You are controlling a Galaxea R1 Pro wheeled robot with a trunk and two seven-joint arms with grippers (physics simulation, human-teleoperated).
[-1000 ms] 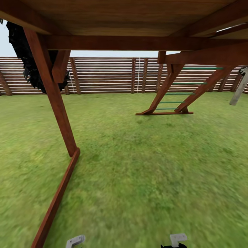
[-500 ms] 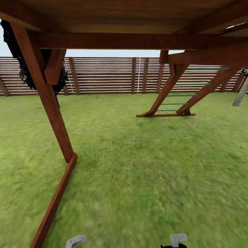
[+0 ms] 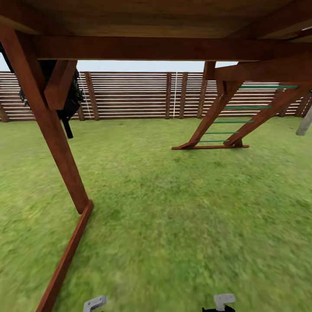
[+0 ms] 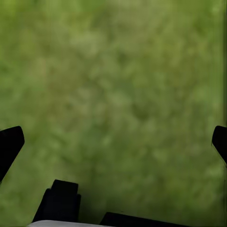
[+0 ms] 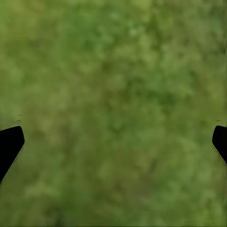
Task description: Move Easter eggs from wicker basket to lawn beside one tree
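Lawn (image 3: 182, 208), red-brown playset (image 3: 52, 134) overhead, slatted fence (image 3: 130, 95) behind, ladder (image 3: 225, 125) right

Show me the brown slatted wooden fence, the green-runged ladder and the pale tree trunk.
Brown slatted wooden fence (image 3: 130, 95): head view, middle slats.
Green-runged wooden ladder (image 3: 229, 117): head view, between rungs' rails.
Pale grey-beige tree trunk (image 3: 304, 123): head view, lower trunk.

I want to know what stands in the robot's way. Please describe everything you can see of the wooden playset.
The playset is red-brown wood. Its deck and beams pass overhead. A slanted post at the left meets a ground rail lying on the lawn. Farther off at the right, a slanted ladder with green rungs stands on a base board. Behind it runs the slat fence.
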